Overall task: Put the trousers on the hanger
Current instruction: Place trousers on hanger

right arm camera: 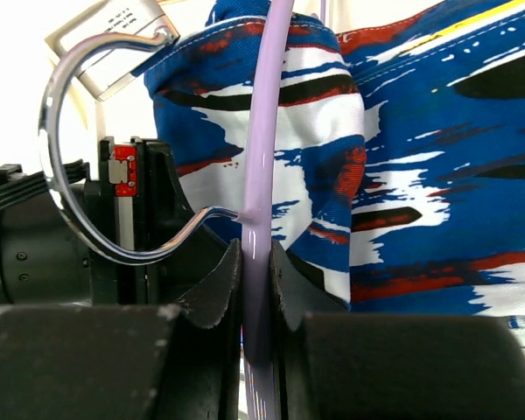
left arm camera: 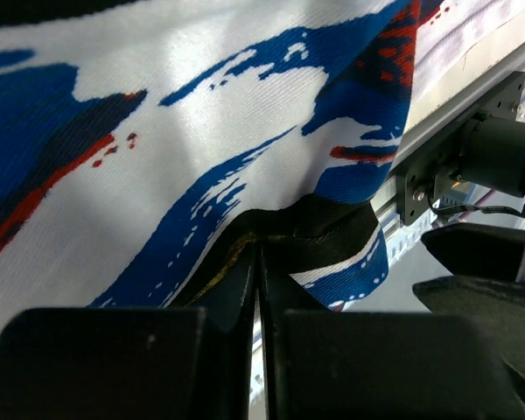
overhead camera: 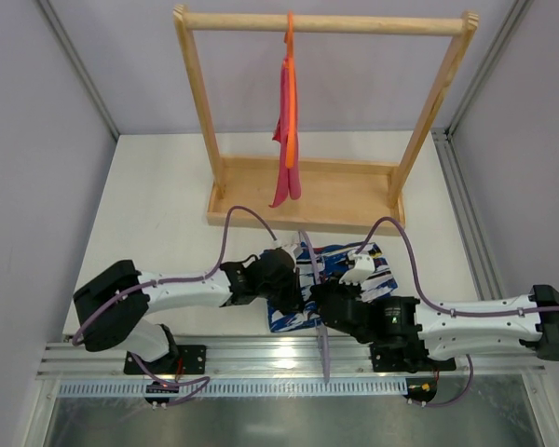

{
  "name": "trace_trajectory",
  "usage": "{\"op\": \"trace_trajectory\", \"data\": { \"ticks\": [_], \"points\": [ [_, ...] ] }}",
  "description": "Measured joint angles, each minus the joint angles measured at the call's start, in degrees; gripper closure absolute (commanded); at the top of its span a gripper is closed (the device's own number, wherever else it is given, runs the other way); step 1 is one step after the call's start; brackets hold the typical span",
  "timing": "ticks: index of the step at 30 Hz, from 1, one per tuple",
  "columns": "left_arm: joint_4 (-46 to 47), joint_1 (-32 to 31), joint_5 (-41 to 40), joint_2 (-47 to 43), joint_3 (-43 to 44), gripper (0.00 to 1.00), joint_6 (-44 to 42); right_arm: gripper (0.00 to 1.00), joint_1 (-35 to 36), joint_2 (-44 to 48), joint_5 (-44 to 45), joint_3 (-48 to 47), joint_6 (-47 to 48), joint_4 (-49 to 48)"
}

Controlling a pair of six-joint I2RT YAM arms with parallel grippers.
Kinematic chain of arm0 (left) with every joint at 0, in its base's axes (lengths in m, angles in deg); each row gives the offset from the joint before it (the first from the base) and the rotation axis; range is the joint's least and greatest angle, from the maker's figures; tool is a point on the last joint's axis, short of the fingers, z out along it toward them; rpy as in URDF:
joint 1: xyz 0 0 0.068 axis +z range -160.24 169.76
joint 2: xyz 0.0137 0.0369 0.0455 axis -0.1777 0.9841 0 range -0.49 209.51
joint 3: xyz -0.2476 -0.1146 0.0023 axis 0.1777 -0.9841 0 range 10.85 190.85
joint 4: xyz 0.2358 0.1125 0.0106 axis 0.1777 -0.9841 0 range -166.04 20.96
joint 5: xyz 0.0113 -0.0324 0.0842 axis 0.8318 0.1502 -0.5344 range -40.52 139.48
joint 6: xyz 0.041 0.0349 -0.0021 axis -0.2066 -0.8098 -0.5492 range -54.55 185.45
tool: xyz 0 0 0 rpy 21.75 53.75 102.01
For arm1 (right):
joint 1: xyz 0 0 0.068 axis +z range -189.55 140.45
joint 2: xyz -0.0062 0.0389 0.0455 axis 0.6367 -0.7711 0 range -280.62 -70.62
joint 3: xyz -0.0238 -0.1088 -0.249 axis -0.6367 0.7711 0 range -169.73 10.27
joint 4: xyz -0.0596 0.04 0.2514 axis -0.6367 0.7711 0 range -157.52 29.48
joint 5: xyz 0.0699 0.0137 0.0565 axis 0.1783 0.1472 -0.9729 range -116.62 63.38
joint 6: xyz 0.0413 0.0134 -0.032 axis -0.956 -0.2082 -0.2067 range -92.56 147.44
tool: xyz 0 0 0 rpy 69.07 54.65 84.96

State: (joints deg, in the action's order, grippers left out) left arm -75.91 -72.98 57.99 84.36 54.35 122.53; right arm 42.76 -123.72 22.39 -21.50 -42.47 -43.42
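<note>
Trousers (overhead camera: 289, 319) of soft cloth, printed royal blue, white, red and black, sit bunched near the front edge of the white desk (overhead camera: 168, 214), between our two arms. On the left, our left jaws are closed tight on a dark edge of the trousers. On the right, our right jaws are clamped on the thin pale lilac hanger (overhead camera: 323, 346), just beside where its silver metal hook (right arm camera: 70, 149) joins. We judge both grasps made; draping the cloth over the bar is not yet done.
</note>
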Motion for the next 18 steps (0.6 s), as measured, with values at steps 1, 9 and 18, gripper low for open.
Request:
{"op": "trace_trajectory", "data": {
  "ticks": [1, 9, 18],
  "points": [
    [0.92, 0.0, 0.04, 0.0, -0.46, 1.0, 0.17, 0.96, 0.02, -0.24, 0.0, -0.22, 0.02, 0.0],
    [1.01, 0.02, -1.57, -3.43, -1.29, 0.9, 0.7, 0.86, 1.22, -2.6, 0.5, -1.44, 0.04, -0.42],
    [-3.02, 3.13, -4.48, -18.32, -2.54, 0.53, 0.94, 0.71, 2.54, -4.26, 3.72, -4.02, 0.57, -1.16]
  ]
}}
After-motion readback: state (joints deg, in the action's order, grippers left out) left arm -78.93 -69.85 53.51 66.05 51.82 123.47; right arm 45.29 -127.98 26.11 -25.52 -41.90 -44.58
